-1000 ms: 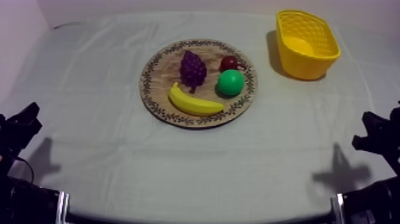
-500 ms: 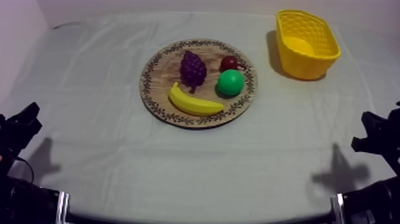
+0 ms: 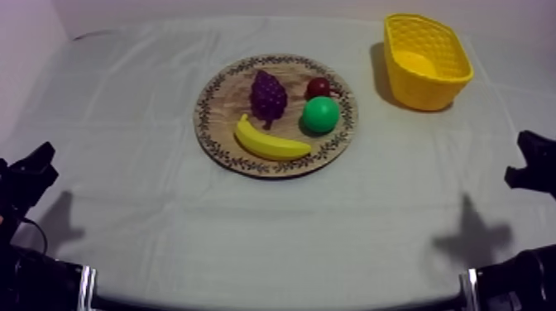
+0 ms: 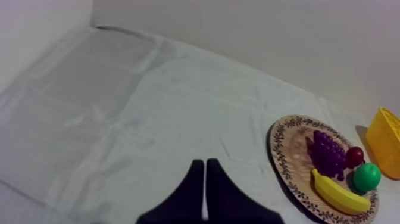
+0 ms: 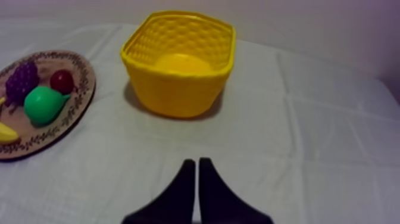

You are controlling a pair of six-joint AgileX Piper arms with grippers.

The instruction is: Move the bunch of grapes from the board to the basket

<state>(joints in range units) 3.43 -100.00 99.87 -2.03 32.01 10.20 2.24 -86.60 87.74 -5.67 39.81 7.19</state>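
The purple bunch of grapes (image 3: pixel 268 94) lies on the round wooden board (image 3: pixel 223 103) at mid-table, above the banana (image 3: pixel 271 143). The yellow basket (image 3: pixel 422 91) stands at the far right and holds nothing I can see. My left gripper (image 3: pixel 43 161) hovers above the table at the left edge, far from the board. In the left wrist view its fingers (image 4: pixel 204 170) lie together as a wedge, with the grapes (image 4: pixel 329 153) well beyond them. My right gripper (image 3: pixel 529 159) hovers at the right edge. It is shut (image 5: pixel 196 165), and it faces the basket (image 5: pixel 178 95).
A green pear (image 3: pixel 320 114) and a small red fruit (image 3: pixel 318 86) share the board to the right of the grapes. Bare cloth stretches between the board and both grippers. The wall runs along the table's far edge.
My right gripper has shifted up and toward the right edge in the top view. The left arm and the fruit have stayed put.
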